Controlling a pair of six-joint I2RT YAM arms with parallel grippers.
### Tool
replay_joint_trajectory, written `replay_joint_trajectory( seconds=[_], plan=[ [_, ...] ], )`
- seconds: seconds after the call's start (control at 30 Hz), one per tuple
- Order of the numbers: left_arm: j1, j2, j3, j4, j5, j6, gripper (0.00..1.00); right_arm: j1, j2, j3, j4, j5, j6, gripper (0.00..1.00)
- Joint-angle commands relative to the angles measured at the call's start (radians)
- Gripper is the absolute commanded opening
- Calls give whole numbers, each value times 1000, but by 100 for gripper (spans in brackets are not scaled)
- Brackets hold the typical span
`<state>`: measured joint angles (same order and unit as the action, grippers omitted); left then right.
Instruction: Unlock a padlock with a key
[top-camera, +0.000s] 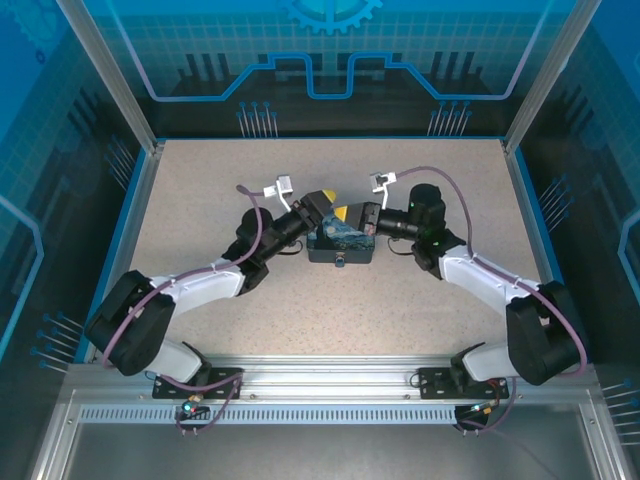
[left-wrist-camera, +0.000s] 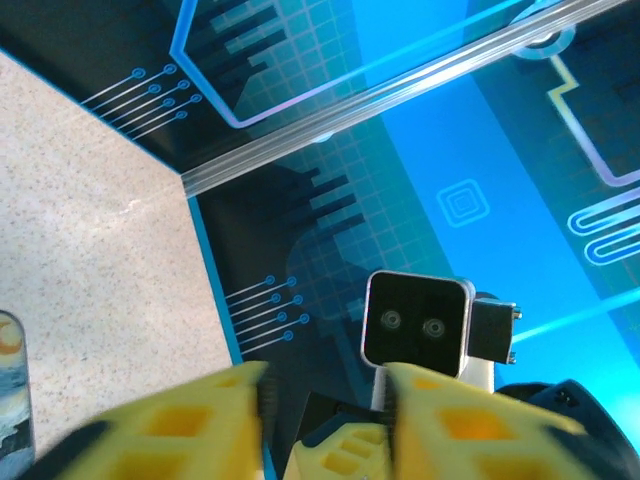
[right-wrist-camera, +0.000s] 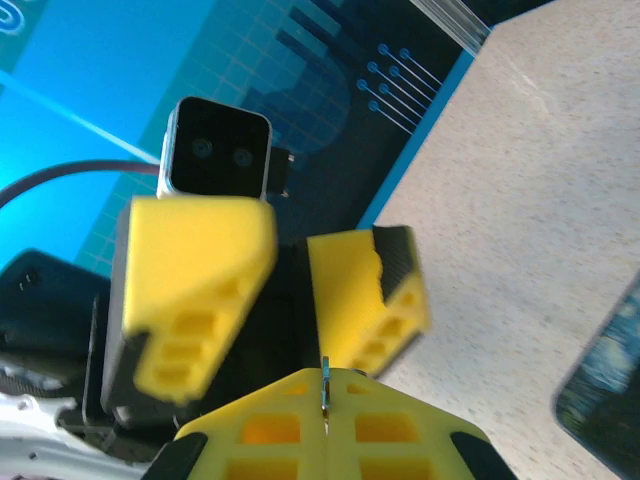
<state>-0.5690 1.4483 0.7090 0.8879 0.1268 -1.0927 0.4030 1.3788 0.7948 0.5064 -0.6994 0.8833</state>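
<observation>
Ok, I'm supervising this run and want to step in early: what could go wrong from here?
The thin metal key is pinched only at the very tips of the right gripper, so it may twist or slip under any push. The open left gripper sits close in front of it, above the blue-and-yellow night-sky box; the two could collide.

arms (top-camera: 200, 285) black-and-white | cables (right-wrist-camera: 70, 168) purple | pincer fingers (right-wrist-camera: 250, 430) yellow, black-backed
</observation>
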Motion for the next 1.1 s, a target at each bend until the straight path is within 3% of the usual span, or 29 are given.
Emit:
replay_joint_trajectory(
  seconds=[0.0, 0.17, 0.27, 0.43, 0.67, 1.07],
  plan=[
    [53, -82, 6, -159, 106, 72, 53, -69, -36, 36, -158, -150, -162, 0],
    [96, -135, 115, -506, 255, 270, 59, -88, -37, 93, -396, -313, -382, 0],
    [97, -134, 213, -737, 307, 411, 60, -68, -29, 156, -538, -353, -504, 0],
    [102, -111, 326, -970, 380, 547, 60, -28, 0, 235, -724, -386, -666, 0],
    [113, -66, 399, -1088, 523, 596, 60, 16, 67, 316, -873, -406, -808, 0],
    [113, -36, 392, -1089, 594, 580, 54, 60, 136, 356, -875, -367, -814, 0]
  ],
)
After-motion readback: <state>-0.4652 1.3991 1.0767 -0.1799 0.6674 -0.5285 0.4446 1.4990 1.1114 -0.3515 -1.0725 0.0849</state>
